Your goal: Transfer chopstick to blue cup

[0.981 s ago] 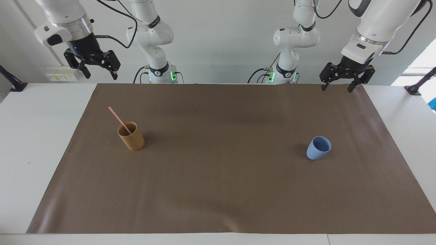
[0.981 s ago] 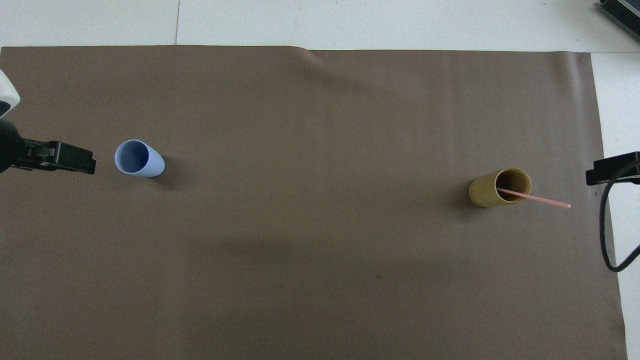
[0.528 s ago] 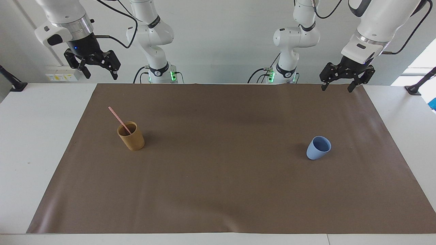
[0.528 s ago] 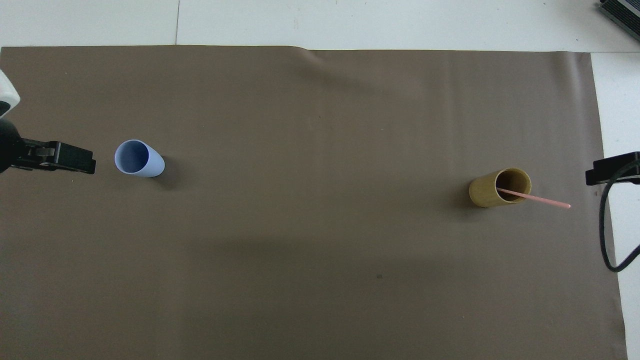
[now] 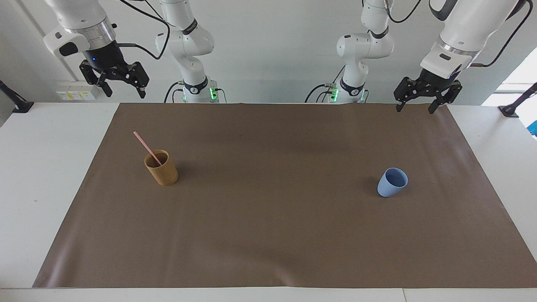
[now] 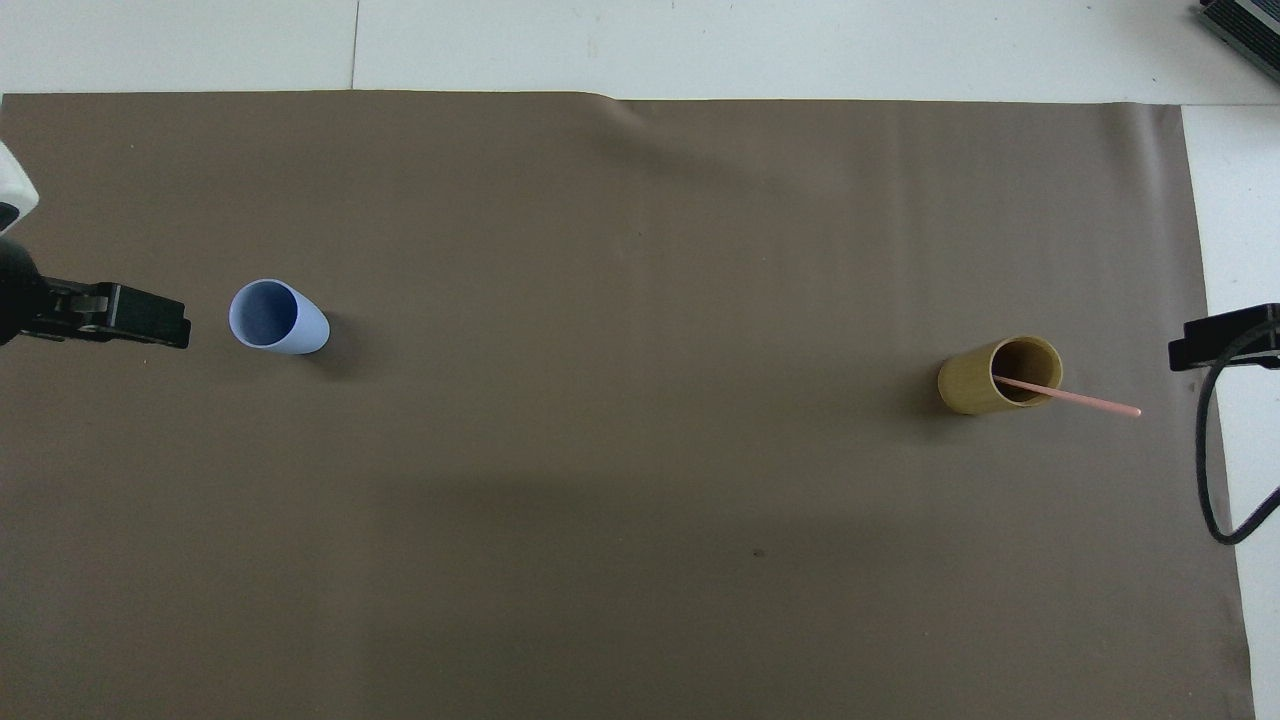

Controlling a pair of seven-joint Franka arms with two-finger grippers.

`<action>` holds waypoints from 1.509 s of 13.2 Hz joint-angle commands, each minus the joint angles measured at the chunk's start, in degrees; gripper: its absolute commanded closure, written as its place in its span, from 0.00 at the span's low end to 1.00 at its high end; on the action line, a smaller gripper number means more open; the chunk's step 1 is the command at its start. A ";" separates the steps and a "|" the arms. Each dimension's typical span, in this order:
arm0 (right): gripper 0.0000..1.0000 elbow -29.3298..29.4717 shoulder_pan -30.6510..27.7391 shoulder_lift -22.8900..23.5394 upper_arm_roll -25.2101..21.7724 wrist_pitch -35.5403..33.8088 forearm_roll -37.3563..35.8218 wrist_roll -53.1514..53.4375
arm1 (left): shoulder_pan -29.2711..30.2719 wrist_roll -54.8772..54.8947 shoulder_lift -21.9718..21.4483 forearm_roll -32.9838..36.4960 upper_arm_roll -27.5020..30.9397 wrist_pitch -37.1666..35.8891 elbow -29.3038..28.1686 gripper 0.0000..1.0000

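Observation:
A single pale-pink chopstick (image 5: 144, 144) (image 6: 1090, 402) leans in the tan-brown cup (image 5: 162, 171) (image 6: 972, 385), toward the right arm's end of the table. Its upper half sticks out over the rim, tilted toward that end. The blue cup (image 5: 391, 183) (image 6: 280, 318) stands upright and empty toward the left arm's end. My right gripper (image 5: 124, 93) hangs open and empty, high over the right arm's end of the table. My left gripper (image 5: 414, 109) waits open and empty over the middle of the mat's edge at its own end. Neither gripper touches anything.
A brown mat (image 5: 268, 235) covers most of the white table and both cups stand on it, far apart. A black cable (image 6: 1210, 470) hangs from the right arm near the mat's edge.

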 commanded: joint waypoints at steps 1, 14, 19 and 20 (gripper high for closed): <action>0.00 -0.57 -0.27 -0.69 0.14 -0.42 1.24 0.42 | 2.10 1.89 -0.84 -0.06 -0.13 2.18 -2.81 0.00; 0.00 -0.57 -0.27 -0.69 0.14 -0.59 1.24 0.34 | 7.83 8.94 10.77 -0.06 -0.13 31.44 -18.44 0.00; 0.00 -0.57 -0.27 -0.69 0.14 -0.59 1.24 0.34 | 7.30 8.85 13.14 -0.58 -0.22 37.86 -22.06 0.00; 0.00 -0.57 -0.27 -0.69 0.14 -0.59 1.24 0.34 | 7.30 8.85 13.84 -1.11 -0.22 39.18 -22.15 0.00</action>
